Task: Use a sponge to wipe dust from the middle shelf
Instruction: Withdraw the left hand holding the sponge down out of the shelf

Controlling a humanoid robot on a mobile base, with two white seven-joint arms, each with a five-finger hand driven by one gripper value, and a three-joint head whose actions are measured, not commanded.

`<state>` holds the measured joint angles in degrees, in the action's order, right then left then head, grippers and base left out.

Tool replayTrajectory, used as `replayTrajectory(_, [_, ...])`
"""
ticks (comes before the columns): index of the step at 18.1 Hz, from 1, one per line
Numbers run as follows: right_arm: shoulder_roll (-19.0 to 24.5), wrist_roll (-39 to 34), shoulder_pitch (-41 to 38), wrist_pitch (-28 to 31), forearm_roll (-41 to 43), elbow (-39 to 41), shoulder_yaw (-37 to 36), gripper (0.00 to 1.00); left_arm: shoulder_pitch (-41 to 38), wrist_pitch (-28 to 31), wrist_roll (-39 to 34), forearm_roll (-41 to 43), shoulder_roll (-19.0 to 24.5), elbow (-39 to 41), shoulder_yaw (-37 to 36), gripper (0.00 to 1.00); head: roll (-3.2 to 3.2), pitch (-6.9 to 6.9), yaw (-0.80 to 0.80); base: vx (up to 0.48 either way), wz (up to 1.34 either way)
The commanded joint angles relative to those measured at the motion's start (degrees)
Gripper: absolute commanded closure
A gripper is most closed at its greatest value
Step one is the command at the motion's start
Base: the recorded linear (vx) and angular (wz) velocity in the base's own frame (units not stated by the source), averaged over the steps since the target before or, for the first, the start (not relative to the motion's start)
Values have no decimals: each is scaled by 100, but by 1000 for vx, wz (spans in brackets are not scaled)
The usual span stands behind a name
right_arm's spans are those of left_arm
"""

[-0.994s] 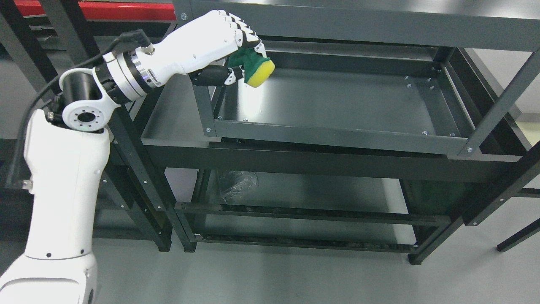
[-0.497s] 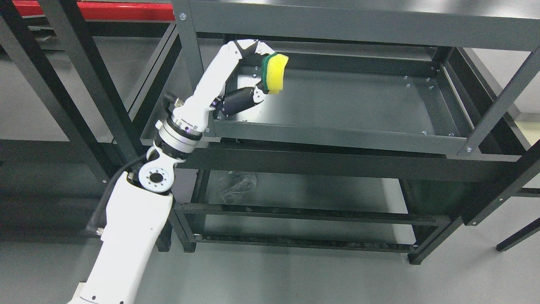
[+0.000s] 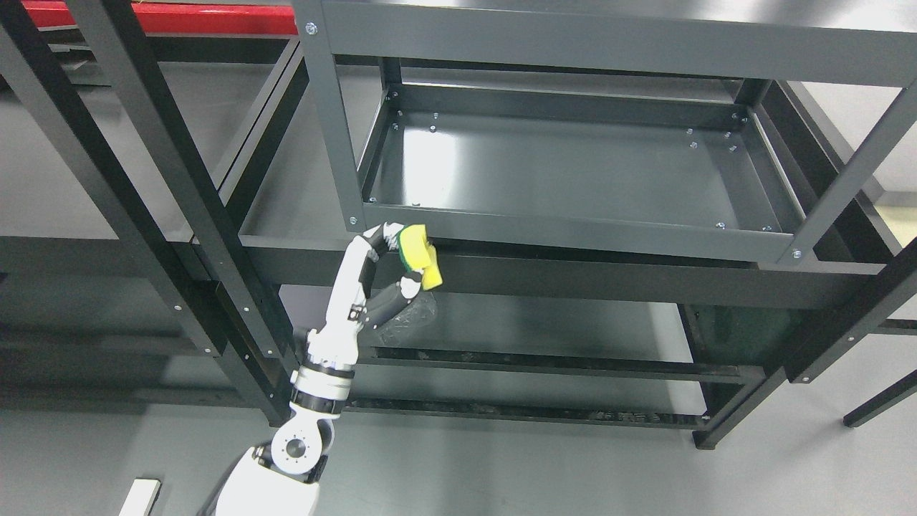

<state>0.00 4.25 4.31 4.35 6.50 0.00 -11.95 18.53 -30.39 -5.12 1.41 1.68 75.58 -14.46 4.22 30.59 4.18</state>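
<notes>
Sponge grip first: we see our left hand clamped on it, fingers curled over the top and the thumb pressing from below, so the yellow face points to the hand's right. The right hand does not show at all.

Hand and sponge hang in front of the dark rail just under the front lip of the middle shelf, with the bottom shelf below and behind them. To wipe well, we judge the hand should rise to the middle shelf, turn the yellow face down flat onto the shelf, and sweep away to its right in long overlapping passes under steady light pressure. The wrist must clear the rail above.

Just below the hand lies a crumpled clear plastic bag on the bottom shelf.

The sponge is a soft rounded block, yellow foam backed with a rough green scouring layer. The shelving is dark painted steel, smooth and glossy, with bolted angular posts.
</notes>
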Motion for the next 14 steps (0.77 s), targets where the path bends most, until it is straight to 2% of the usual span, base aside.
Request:
replayTrajectory(1, [-100,-4,0,4,0,100,0,0,-570,1688,-112,-211,-68,1632,1174,100,0,0,0,0,0])
replayTrajectory(3, [-100,-4,0,4,0,100,0,0,-579,2377,-104,-211,-68,2318,1008,99,0,0,0,0,0])
replayTrajectory(5, [-100,-4,0,4,0,100,0,0,-622,2284,-104,-211,-68,2383,744,98,0,0,0,0,0])
replayTrajectory(8, [-100,-4,0,4,0,100,0,0,-929,1643,-104,-211,-68,2461,690,98,0,0,0,0,0])
replayTrajectory(14, [-100,-4,0,4,0,100,0,0,-1343,1422,-86,-211,-68,2515,971,99,0,0,0,0,0])
